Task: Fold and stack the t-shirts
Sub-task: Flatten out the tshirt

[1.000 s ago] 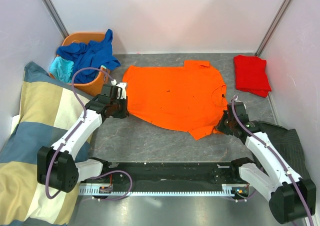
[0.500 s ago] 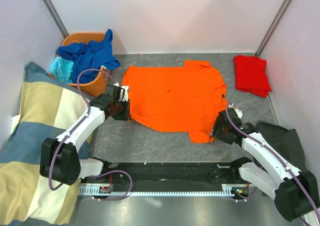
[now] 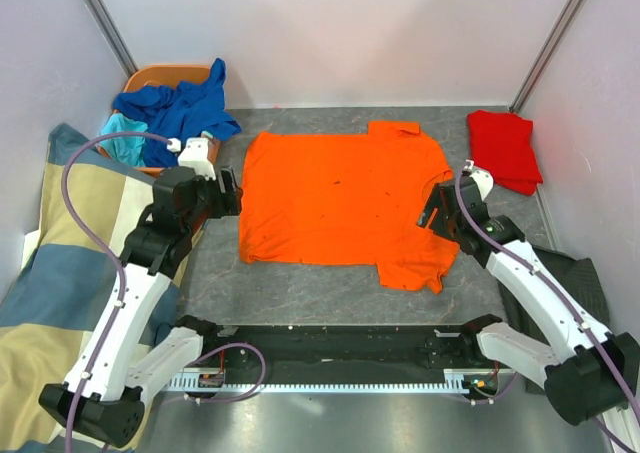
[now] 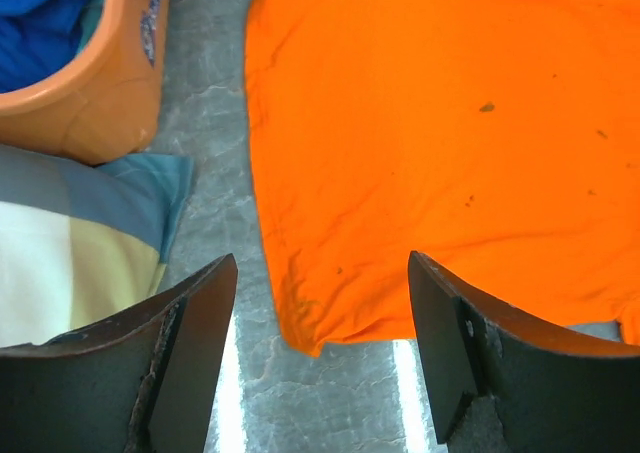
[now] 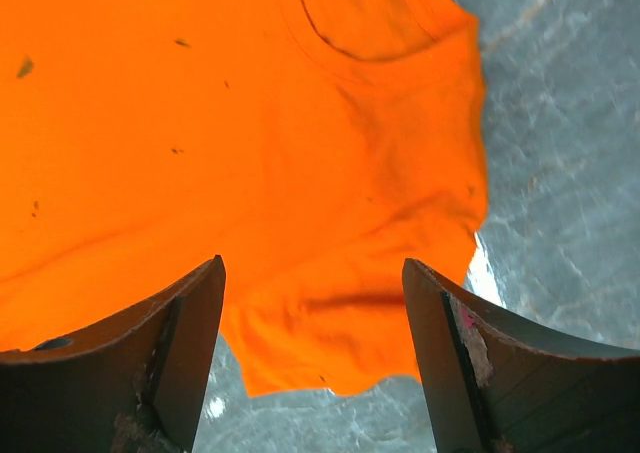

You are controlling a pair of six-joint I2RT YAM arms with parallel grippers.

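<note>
Both hands have let go! The left hand (image 3: pixel 230 189) and right hand (image 3: pixel 432 213), clamped a second ago on the near edge of the orange t-shirt (image 3: pixel 340 198), now hover above it, released. That one orange shirt lies flat mid-surface (image 3: pixel 300 283), its near hem straighter. One red t-shirt (image 3: pixel 503 150) sits folded far right. One blue t-shirt (image 3: pixel 175 105) and one turquoise t-shirt (image 3: pixel 122 136) are heaped in the basket (image 3: pixel 160 75).
</note>
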